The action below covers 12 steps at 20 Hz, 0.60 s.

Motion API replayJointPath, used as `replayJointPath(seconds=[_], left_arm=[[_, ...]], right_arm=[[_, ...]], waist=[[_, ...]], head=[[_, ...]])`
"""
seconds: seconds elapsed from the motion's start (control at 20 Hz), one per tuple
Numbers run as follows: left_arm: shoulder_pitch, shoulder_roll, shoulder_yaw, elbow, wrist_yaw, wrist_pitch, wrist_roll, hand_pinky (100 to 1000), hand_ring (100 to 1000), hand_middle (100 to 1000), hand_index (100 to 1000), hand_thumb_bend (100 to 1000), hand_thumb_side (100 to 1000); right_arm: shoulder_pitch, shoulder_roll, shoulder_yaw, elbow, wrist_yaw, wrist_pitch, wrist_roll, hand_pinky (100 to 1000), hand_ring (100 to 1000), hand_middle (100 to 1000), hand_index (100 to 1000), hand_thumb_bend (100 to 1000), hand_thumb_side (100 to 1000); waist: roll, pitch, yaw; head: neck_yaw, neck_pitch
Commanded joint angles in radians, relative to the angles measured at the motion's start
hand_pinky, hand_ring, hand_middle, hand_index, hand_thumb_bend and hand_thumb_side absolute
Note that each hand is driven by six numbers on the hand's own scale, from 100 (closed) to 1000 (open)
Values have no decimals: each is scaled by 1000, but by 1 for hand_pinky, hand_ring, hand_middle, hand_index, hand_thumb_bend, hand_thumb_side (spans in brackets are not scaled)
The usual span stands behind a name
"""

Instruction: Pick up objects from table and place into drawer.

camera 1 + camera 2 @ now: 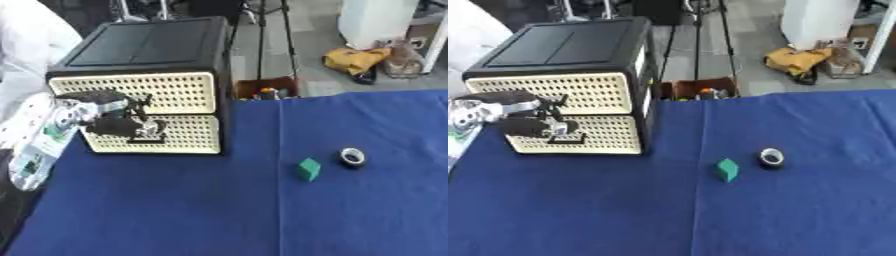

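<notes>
Left hand [118, 117] is at the front of the cabinet [166, 45] near the tabletop's far left corner, fingers at the upper drawer [175, 135] by its handle; whether they grip it I cannot tell. A straight, level pull should open it without dragging the cabinet. Green block [308, 169] and tape roll [353, 157] wait mid-table, towards the right edge, just beside each other. Right hand is out of sight
</notes>
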Motion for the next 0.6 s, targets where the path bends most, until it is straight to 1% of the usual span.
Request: replayJointPath(seconds=[0.05,0.1,0.15,0.25,0.3,0.35,0.4,0.45,0.6], left_arm=[[-15,17,9,-31,23,-9,-4,263,311,480,852,301,931],[-11,21,8,-46,34,-18,-9,255,304,446,738,308,934],[-7,27,8,-65,45,-29,-12,234,285,410,665,321,950],[2,39,6,-96,58,-51,-14,184,250,358,561,320,975],[6,46,3,-109,62,-65,-14,174,243,352,550,315,978],[10,52,0,-121,65,-80,-14,130,211,321,524,299,982],[13,58,-2,-134,69,-97,-15,104,193,303,508,287,983],[17,64,-1,-150,75,-112,-15,100,178,286,492,274,983],[32,77,20,-224,114,-138,-15,100,189,293,530,280,987]], right_arm=[[-11,-18,-13,-16,-8,-2,3,225,404,391,478,100,764],[-10,-19,-14,-16,-10,-3,3,225,404,389,479,100,764],[-9,-20,-15,-16,-11,-4,2,225,404,389,479,100,764],[-7,-21,-16,-16,-13,-5,1,225,404,389,479,100,764],[-5,-21,-17,-16,-14,-6,1,225,404,389,479,100,764],[-4,-21,-18,-16,-15,-6,1,225,404,389,479,100,765],[-2,-21,-19,-16,-16,-6,1,225,404,389,479,100,765],[-1,-21,-19,-16,-16,-6,0,225,404,389,479,100,765],[4,-24,-22,-16,-16,-6,-3,225,404,388,479,100,765]], waist=[[-4,-19,3],[-4,-19,5],[-4,-20,6],[-4,-21,10],[-4,-22,11],[-4,-23,13],[-4,-25,15],[-4,-26,16],[-7,-26,20]], head=[[2,-14],[2,-15],[0,-14],[-2,-13],[-2,-12],[-3,-11],[-4,-9],[-7,-7],[-23,2]])
